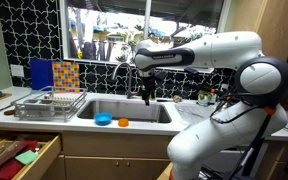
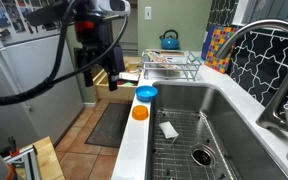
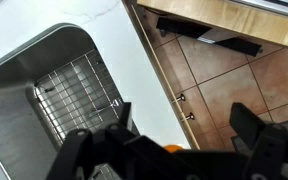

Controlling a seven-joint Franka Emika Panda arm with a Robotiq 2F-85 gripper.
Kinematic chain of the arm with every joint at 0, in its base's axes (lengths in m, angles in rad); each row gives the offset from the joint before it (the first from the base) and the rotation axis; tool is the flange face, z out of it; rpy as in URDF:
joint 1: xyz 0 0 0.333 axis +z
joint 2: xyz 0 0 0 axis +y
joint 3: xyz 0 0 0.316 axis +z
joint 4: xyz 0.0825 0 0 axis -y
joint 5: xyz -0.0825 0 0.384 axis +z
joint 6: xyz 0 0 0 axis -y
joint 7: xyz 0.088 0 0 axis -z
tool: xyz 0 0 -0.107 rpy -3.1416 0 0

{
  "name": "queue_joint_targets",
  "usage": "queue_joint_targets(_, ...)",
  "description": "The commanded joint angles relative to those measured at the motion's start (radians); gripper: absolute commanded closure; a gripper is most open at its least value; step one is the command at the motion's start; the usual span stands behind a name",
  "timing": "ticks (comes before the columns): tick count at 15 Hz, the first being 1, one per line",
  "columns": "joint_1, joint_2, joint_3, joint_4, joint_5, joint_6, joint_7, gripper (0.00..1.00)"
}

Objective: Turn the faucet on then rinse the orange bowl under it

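Note:
The orange bowl [image 1: 123,122] is small and sits on the front counter edge of the sink, next to the larger blue bowl [image 1: 103,120]. Both exterior views show the orange bowl [image 2: 139,113]. In the wrist view only a sliver of it [image 3: 172,148] shows below my fingers. The silver gooseneck faucet [image 1: 125,74] stands behind the basin and looms at the right in an exterior view [image 2: 269,55]. No water is visible. My gripper [image 1: 147,93] hangs above the sink's front edge, off to one side of the orange bowl. It is open and empty [image 3: 184,122], and it also shows in an exterior view [image 2: 109,72].
A wire dish rack [image 1: 50,104] stands on the counter beside the steel sink [image 2: 219,105]. A white object [image 2: 169,130] lies on the sink's grid. A wooden drawer [image 1: 19,155] is pulled open below. A blue kettle [image 2: 169,40] sits further back.

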Motion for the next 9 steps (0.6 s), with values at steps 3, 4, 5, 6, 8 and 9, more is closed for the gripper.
queue_joint_targets(3,0.013,0.036,-0.013,0.017,-0.031,0.023,0.038,0.0)
queue_joint_targets(4,-0.014,0.093,-0.008,0.047,-0.057,0.074,0.107,0.0)
queue_joint_targets(5,-0.029,0.133,-0.012,0.073,-0.073,0.122,0.152,0.0)
queue_joint_targets(6,-0.041,0.177,-0.026,0.106,-0.095,0.192,0.178,0.0)
queue_joint_targets(8,-0.08,0.278,-0.037,0.178,-0.148,0.317,0.241,0.0)
queue_joint_targets(9,-0.102,0.327,-0.036,0.212,-0.167,0.361,0.283,0.0)
